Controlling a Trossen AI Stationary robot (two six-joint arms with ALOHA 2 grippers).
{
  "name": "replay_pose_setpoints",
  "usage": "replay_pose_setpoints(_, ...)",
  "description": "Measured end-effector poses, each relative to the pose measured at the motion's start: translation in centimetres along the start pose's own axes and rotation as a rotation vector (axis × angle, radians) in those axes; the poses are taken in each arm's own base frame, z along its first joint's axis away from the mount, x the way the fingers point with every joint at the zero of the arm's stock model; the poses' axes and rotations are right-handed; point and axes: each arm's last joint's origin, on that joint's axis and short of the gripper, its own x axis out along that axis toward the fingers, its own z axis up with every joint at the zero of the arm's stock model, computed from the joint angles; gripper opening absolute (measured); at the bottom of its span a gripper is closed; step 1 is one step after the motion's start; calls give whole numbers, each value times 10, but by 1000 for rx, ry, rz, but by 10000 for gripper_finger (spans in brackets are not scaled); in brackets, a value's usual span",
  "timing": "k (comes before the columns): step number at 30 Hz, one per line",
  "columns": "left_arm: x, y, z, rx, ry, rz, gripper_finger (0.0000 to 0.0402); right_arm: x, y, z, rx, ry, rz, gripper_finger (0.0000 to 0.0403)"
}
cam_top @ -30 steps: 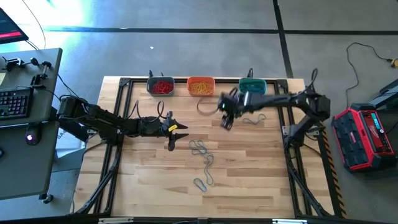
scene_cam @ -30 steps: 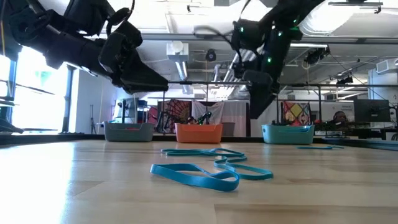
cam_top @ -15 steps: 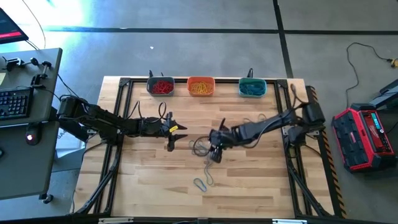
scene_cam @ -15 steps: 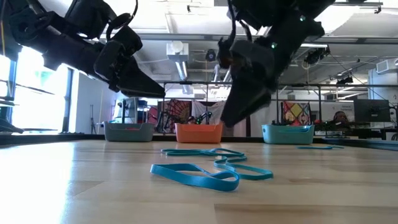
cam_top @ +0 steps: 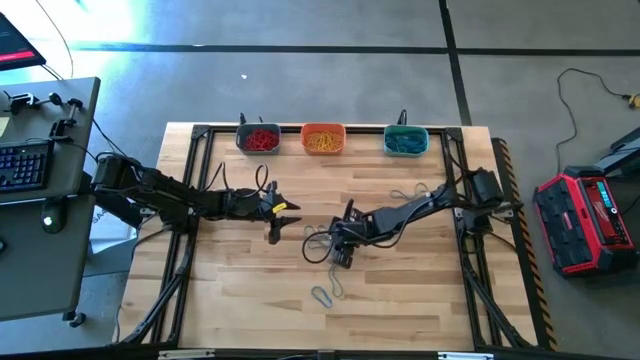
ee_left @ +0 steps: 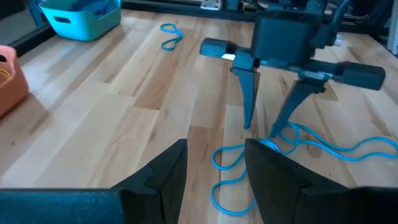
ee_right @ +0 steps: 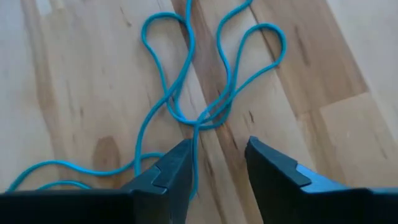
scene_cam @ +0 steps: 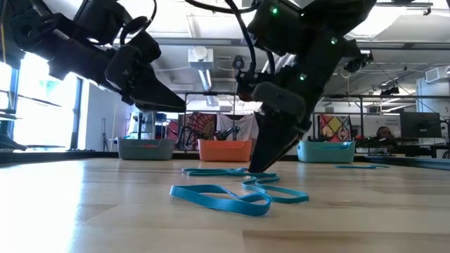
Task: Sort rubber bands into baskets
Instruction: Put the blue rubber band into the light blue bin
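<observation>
Several blue rubber bands (cam_top: 320, 238) lie tangled flat on the table's middle; they also show in the right wrist view (ee_right: 186, 74) and the left wrist view (ee_left: 227, 158). My right gripper (cam_top: 340, 250) is open, its fingers pointing down, with the bands' crossing (ee_right: 196, 123) between them. My left gripper (cam_top: 283, 215) is open and empty, above the table just left of the tangle. At the far edge stand the grey-blue basket (cam_top: 258, 138) with red bands, the orange basket (cam_top: 322, 138) with yellow bands and the teal basket (cam_top: 405, 140) with blue bands. My right gripper (ee_left: 261, 130) stands over the blue bands from above, one fingertip (ee_left: 272, 135) right at a strand and the other finger (ee_left: 248, 121) beside it. Whether the fingers touch the bands I cannot tell.
More blue bands lie loose: a group nearer the front edge (cam_top: 328, 290), close in the low view (scene_cam: 221, 199), and one toward the far right (cam_top: 405, 192). Black frame bars run along the table's sides. Bare wood lies at the front left and front right.
My right gripper has gone from beside the teal basket toward the table's near and left side, then down onto the tangle of blue bands in the middle. The bands have stayed where they were.
</observation>
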Motion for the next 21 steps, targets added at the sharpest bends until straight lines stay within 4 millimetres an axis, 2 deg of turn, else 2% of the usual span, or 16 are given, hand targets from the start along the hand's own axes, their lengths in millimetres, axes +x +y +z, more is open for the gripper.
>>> replay_pose_setpoints(5,0,-1,-1,0,12,-18,154,5,1,-1,-7,13,26,117)
replay_pose_setpoints(11,0,0,-1,8,13,-18,154,4,2,0,-42,17,36,18)
replay_pose_setpoints(13,0,0,-1,8,14,-18,154,0,2,2,-75,30,26,8)
replay_pose_setpoints(16,0,0,-1,8,14,-18,154,-11,0,10,-102,36,0,12)
replay_pose_setpoints(21,0,0,-1,8,14,-17,154,-48,-9,28,-144,-37,-129,3)
